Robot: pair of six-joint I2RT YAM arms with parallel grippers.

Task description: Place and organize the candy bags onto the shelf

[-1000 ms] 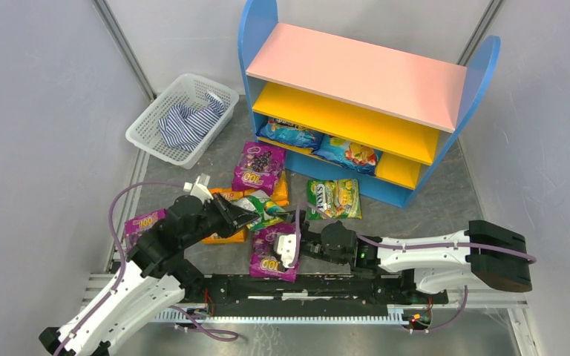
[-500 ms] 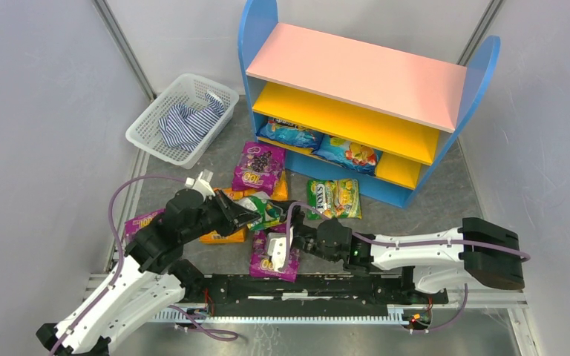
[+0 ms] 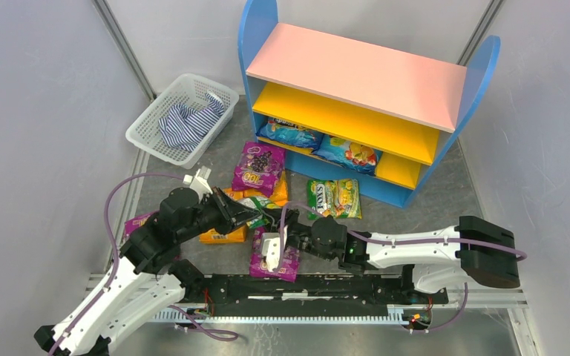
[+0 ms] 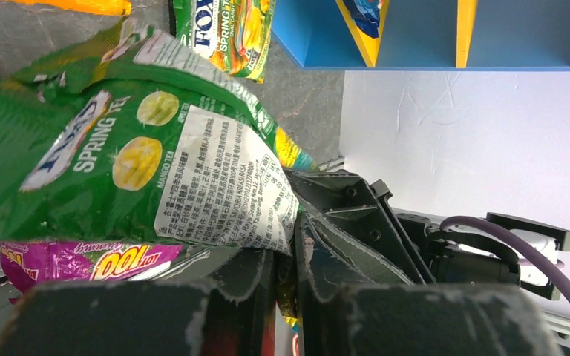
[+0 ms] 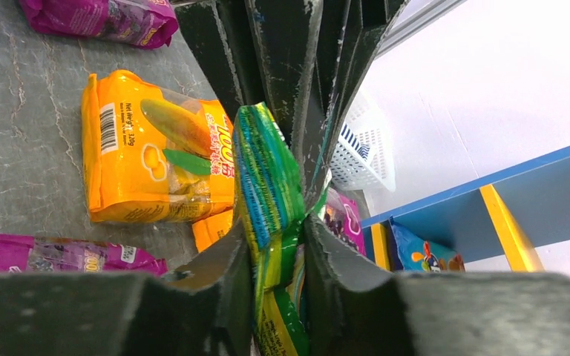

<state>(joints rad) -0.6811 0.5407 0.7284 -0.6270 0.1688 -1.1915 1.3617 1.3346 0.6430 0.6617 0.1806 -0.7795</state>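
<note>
The green bag (image 3: 262, 209) is held between the two arms, well out in front of the shelf (image 3: 356, 74), off its left end. The left gripper (image 4: 295, 222) is squeezed nearly closed on one edge of it; the right gripper (image 5: 276, 237) has its fingers pressed onto the same edge. Farther still from the shelf, a purple bag (image 3: 289, 263) lies flat on the desk (image 3: 445, 200) under the right gripper. An orange bag (image 5: 156, 156) lies to the left. The FOX'S bag (image 3: 334, 198) rests just before the shelf's base, a second purple bag (image 3: 258, 167) by its left front corner. Two blue bags (image 3: 289, 133) lie on the bottom tier.
</note>
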